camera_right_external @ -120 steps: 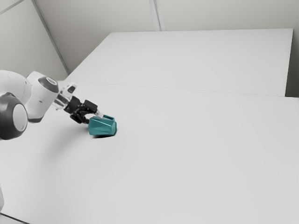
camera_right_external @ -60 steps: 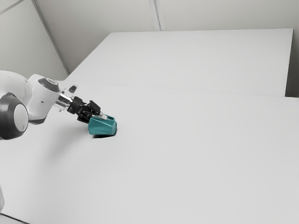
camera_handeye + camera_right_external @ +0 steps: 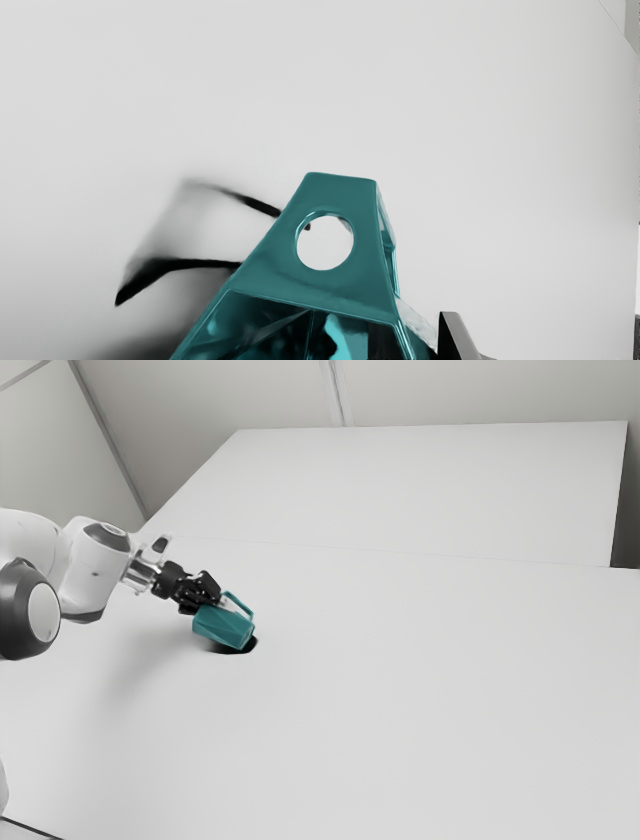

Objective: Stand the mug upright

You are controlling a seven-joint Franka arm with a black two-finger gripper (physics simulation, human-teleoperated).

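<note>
Pale grey walls (image 3: 480, 390), plain, behind a broad white table (image 3: 420, 690). One teal mug (image 3: 222, 626), faceted, left of centre in the exterior view's frame; tilted, long axis slanting from upper left to lower right, handle (image 3: 242, 605) toward the upper right, dark shadow (image 3: 243, 648) by its lower right end. One black gripper (image 3: 222, 603), at the mug's upper left; opening and hold cannot be told. Wrist view: teal face, round hole through it.

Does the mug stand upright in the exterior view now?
No, the teal mug is tilted there, its body slanting down toward the exterior view's right.
</note>
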